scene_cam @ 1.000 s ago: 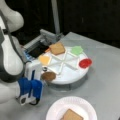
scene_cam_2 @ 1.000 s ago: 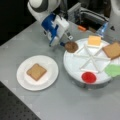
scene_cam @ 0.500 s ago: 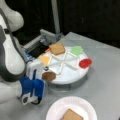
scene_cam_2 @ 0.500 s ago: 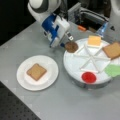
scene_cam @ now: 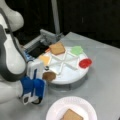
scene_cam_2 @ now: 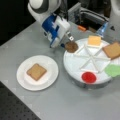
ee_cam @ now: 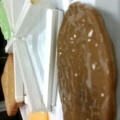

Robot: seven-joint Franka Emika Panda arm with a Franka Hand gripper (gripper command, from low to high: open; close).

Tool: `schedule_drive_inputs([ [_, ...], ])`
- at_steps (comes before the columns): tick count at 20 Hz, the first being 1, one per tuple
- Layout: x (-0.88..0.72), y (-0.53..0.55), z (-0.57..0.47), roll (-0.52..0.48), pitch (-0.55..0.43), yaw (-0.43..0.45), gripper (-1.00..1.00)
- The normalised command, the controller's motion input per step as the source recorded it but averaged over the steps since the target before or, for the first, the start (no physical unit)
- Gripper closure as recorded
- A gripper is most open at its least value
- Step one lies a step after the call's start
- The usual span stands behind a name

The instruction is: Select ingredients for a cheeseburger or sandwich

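Ingredients sit in the sectioned tray (scene_cam_2: 75, 65): the brown patty (scene_cam_2: 71, 46) lies right at the claw (scene_cam_2: 70, 39) tips, at the tray's edge, and fills the wrist view (ee_cam: 86, 65). The claw is wide open. Beyond the claw lie the cheese square (scene_cam_2: 94, 40), a bread square (scene_cam_2: 112, 49), the green leaf (scene_cam_2: 113, 70) and the red disc (scene_cam_2: 89, 77). Another bread square (scene_cam_2: 36, 71) rests on the white plate (scene_cam_2: 25, 82) on the table (scene_cam_2: 62, 105), well apart from the claw.
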Motion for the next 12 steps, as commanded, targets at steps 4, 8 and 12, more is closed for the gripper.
schedule_drive_inputs([
  [4,0.27,-0.21,-0.15,0.199,-0.107,0.100,1.00],
  [8,0.27,-0.20,-0.15,0.193,-0.113,0.097,1.00],
  [12,0.25,-0.20,-0.15,0.192,-0.112,0.097,1.00],
])
